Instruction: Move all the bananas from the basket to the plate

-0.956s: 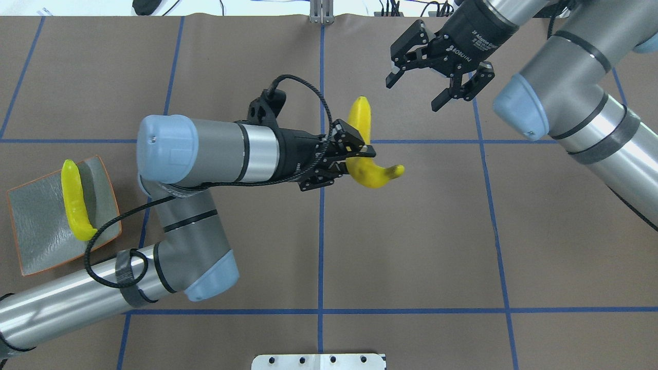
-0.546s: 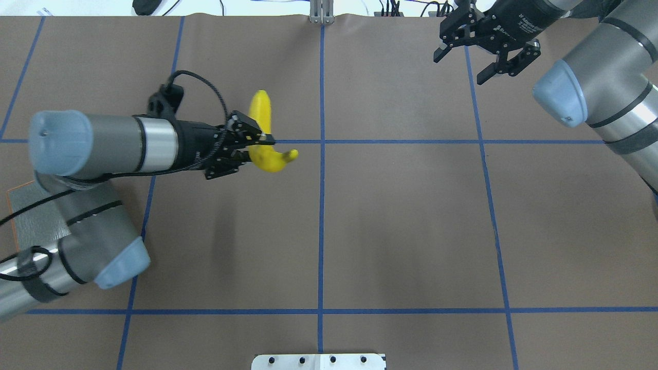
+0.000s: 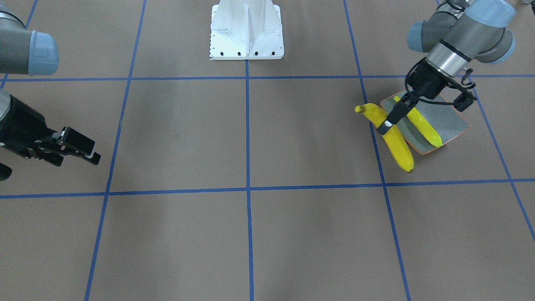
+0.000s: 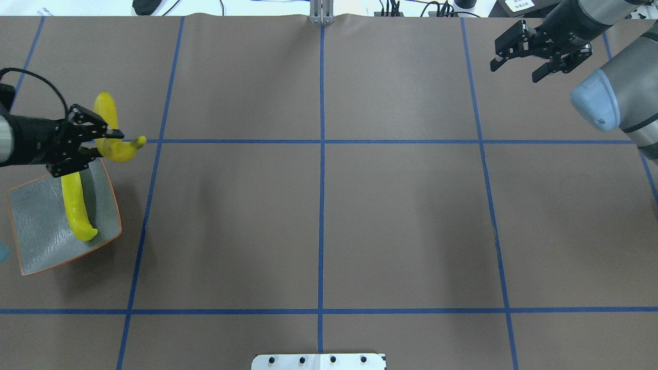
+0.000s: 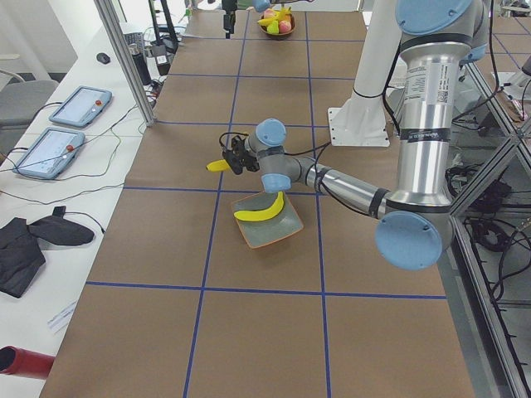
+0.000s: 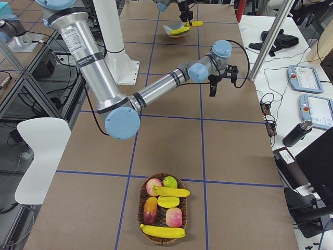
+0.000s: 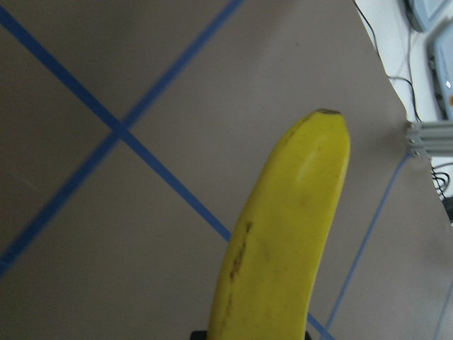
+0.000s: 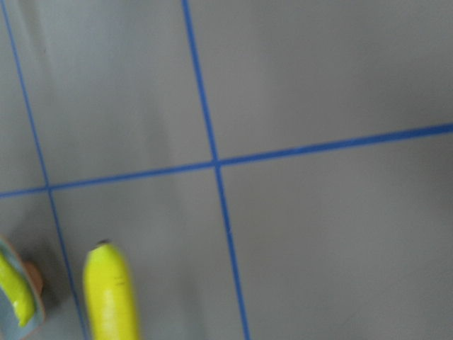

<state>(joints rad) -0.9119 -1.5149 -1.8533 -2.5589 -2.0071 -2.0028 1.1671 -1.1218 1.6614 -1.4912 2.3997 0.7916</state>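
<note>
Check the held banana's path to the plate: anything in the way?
Nothing visible blocks it. The left gripper holds the banana just past the far edge of the plate. Another banana lies along one side of the plate; the rest is bare.

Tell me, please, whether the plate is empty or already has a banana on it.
Not empty: one banana lies on the plate. A second banana is held in the left gripper near its edge, not yet down.
</note>
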